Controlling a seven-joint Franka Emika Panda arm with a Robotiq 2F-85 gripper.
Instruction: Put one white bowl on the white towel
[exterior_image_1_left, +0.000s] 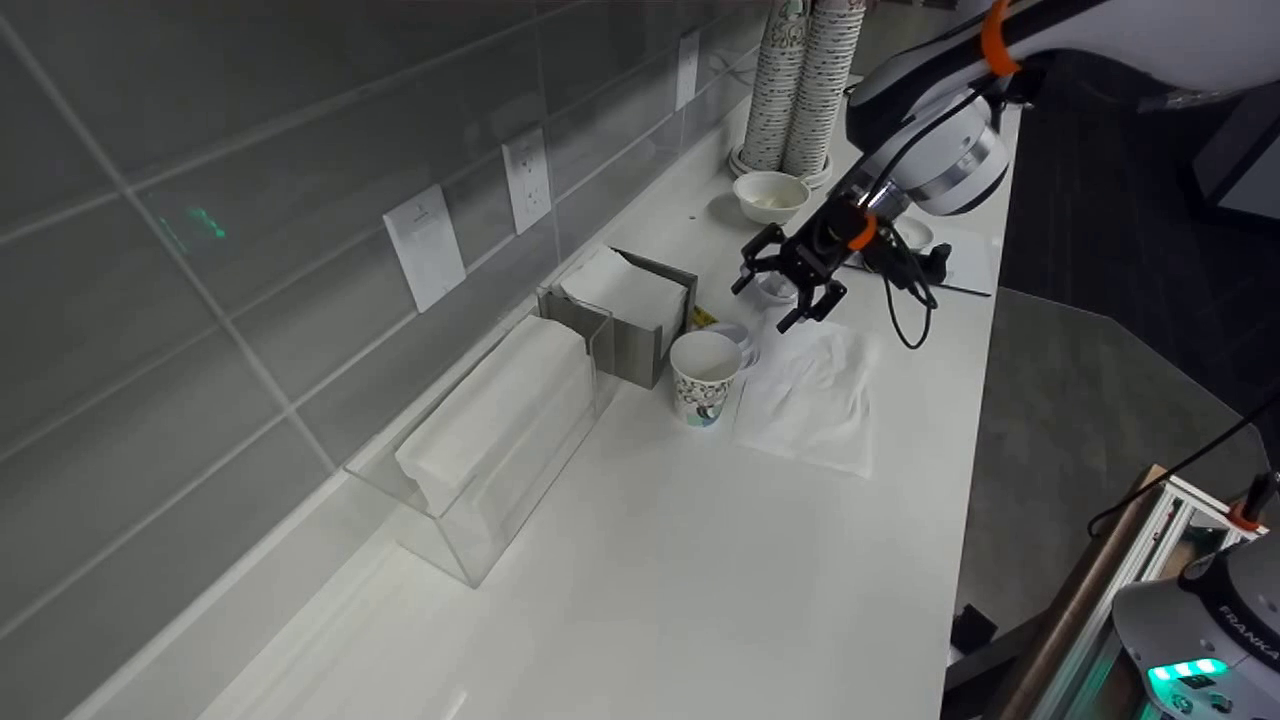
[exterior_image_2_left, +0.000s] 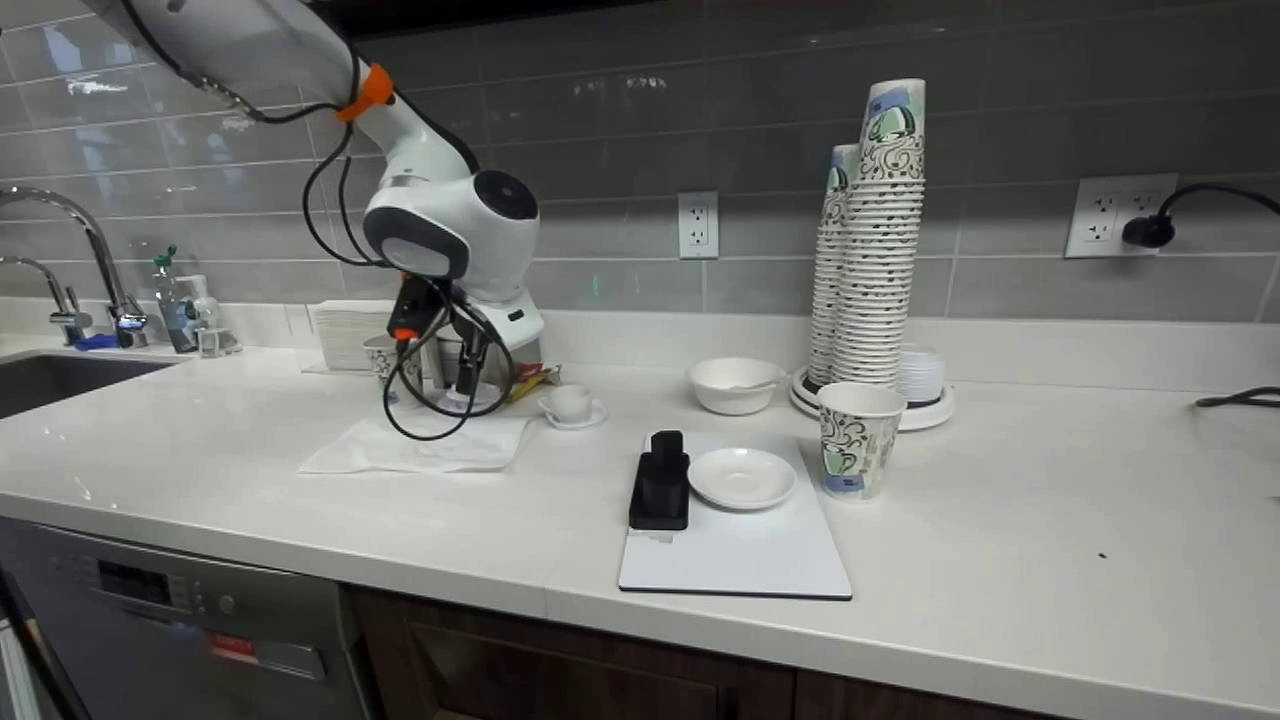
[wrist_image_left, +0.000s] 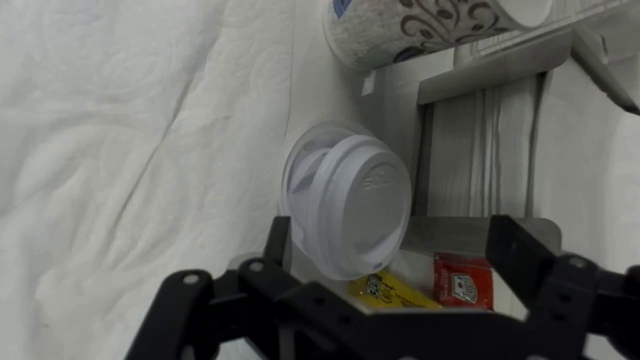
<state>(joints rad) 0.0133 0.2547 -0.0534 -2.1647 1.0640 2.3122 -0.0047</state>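
Tiled wall backs the surface; the gripper, spread wide and empty, hangs near the towel, the bowl well off toward the cup stacks.

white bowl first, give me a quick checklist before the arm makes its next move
1. White bowl upright: ok; it stands on the counter in both exterior views.
2. Gripper free: ok; the wrist view shows it open, gripping nothing.
3. Arm lined up over the bowl: not ok; the gripper hangs near the white towel, apart from the bowl.
4. Bowl empty: cannot tell; a pale shape shows inside.
5. Enough room around the bowl: cannot tell; the stacked paper cups stand close by and could be knocked.
6. Towel smooth: not ok; it is creased.
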